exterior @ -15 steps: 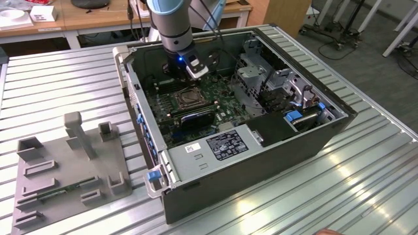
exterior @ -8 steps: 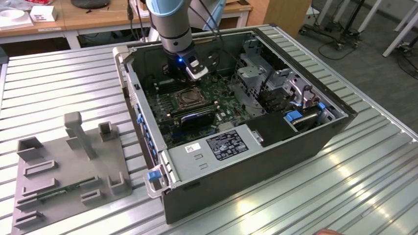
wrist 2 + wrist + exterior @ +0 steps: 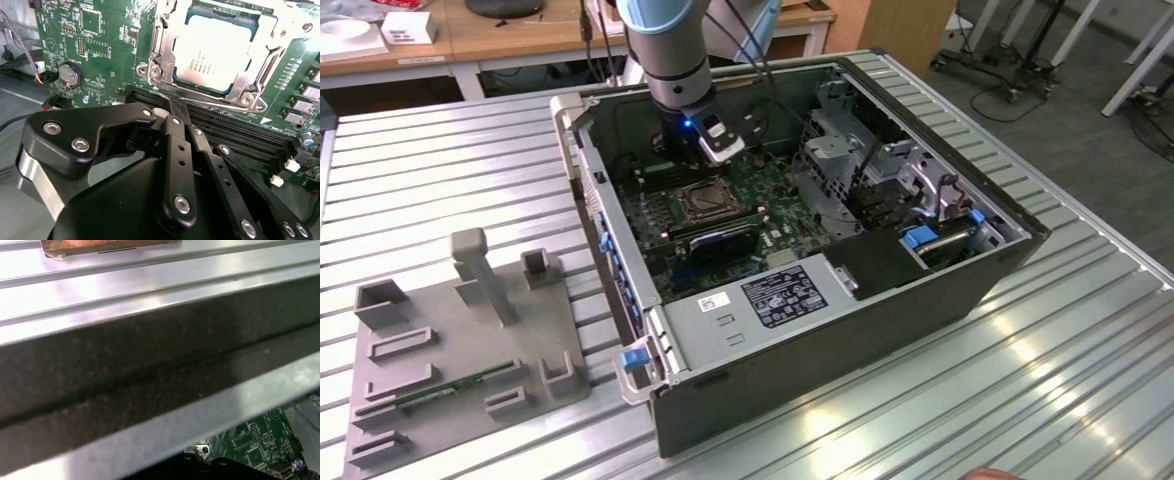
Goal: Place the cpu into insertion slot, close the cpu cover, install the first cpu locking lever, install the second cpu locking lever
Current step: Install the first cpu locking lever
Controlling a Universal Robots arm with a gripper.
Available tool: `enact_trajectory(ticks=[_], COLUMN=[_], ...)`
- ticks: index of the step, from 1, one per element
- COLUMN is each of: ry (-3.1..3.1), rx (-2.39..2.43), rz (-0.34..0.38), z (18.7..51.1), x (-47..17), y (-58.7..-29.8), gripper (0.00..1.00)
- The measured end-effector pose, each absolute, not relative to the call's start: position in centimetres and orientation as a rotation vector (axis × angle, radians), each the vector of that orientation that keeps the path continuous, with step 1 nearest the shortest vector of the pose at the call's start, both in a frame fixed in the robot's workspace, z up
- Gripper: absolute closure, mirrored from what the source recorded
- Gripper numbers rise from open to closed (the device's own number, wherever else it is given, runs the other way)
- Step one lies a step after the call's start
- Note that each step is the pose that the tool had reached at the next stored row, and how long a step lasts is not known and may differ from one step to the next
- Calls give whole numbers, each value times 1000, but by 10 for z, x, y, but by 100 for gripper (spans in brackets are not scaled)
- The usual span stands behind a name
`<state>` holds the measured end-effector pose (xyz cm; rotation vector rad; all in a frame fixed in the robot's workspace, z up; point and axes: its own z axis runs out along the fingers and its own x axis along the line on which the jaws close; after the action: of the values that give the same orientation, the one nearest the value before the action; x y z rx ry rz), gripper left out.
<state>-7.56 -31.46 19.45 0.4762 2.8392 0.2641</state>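
- The cpu [image 3: 212,52] lies flat in the insertion slot [image 3: 165,75] on the green motherboard [image 3: 100,45], its pale metal top showing through the square window of the cpu cover [image 3: 272,40].
- In the second wrist view the cpu cover is lowered over the chip, its silvery frame lying around the chip's edges. In the exterior view the socket [image 3: 703,203] sits near the middle of the board inside the open computer case [image 3: 961,290].
- The gripper [image 3: 175,107] hangs just beside the near edge of the socket, over the dark memory slots [image 3: 235,132]. Its fingers are pressed together to a narrow tip and pinch nothing.
- That tip points at the socket's near rim, where a thin metal lever [image 3: 150,92] seems to run; I cannot tell whether they touch.
- Judged from its look, the cpu is light, stiff and fragile, smooth on top; it is best taken by its opposite edges, never by the underside.
- The cover is thin, stiff sheet metal on a hinge and should swing with little force. The levers look like springy wire, likely to resist and slip off a smooth fingertip.
- The case stands on a ribbed metal desk [image 3: 1067,380], with a grey fixture tray [image 3: 454,370] toward the exterior view's left.
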Motion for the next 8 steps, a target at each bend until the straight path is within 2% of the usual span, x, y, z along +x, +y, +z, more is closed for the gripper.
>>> enact_trajectory(ticks=[8], ry=[2839], rx=[474], rz=[251], z=[192], x=[-76], y=[-315], gripper=[90])
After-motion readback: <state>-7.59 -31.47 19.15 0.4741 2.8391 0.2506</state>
